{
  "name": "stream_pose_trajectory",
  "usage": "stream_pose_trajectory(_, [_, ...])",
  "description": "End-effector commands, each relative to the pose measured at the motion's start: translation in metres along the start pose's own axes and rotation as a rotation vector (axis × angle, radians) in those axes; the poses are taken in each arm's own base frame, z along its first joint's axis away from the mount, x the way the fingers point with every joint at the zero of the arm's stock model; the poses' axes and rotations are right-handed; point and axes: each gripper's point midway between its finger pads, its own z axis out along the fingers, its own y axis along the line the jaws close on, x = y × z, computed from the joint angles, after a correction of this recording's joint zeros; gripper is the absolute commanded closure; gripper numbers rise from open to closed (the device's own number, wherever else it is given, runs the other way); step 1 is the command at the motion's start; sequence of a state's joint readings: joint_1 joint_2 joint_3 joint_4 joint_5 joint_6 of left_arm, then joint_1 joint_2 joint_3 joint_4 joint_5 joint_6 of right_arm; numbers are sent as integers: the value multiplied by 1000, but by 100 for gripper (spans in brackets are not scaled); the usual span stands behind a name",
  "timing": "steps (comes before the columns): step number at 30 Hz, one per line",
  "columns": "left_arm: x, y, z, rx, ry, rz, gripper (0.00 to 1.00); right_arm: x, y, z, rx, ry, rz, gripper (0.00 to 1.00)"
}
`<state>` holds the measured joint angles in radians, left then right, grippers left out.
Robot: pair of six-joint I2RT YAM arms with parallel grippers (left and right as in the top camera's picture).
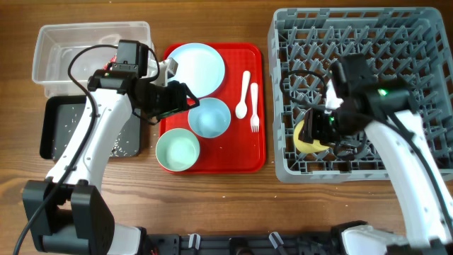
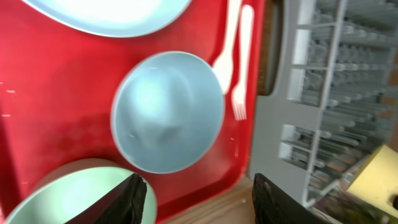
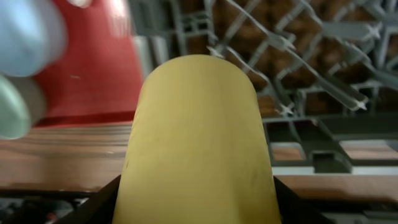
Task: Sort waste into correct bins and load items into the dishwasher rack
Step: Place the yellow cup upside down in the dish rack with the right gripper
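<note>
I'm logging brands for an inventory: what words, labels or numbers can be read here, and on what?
No readable text in any view.
The red tray, the yellow cup and the grey rack show no print, and nothing else bears a legible mark.

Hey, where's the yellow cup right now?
Overhead, the yellow cup is on the right, inside the dishwasher rack's front-left corner, between the fingers of the right gripper.

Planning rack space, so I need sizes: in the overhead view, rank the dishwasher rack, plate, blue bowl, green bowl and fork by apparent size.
1. dishwasher rack
2. plate
3. blue bowl and green bowl: they look about alike, so I won't rank them.
4. fork
</note>
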<state>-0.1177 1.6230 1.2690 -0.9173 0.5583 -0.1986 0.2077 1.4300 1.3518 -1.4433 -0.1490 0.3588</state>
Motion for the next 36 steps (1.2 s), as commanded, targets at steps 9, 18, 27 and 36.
stream_pose_trajectory(9, [-2, 6, -5, -58, -23, 20, 43, 0, -15, 58, 151, 226, 21, 48])
stream_pose_trajectory(18, [-2, 6, -5, -59, -20, 18, 41, 0, -9, 66, 159, 240, -6, 19])
stream_pose_trajectory(27, [-2, 6, -5, -59, -20, 18, 39, -11, 1, 64, 116, 196, -9, 25])
stream_pose_trajectory(36, [-2, 6, -5, -59, -20, 18, 39, -56, 37, -15, -10, -68, -105, 28])
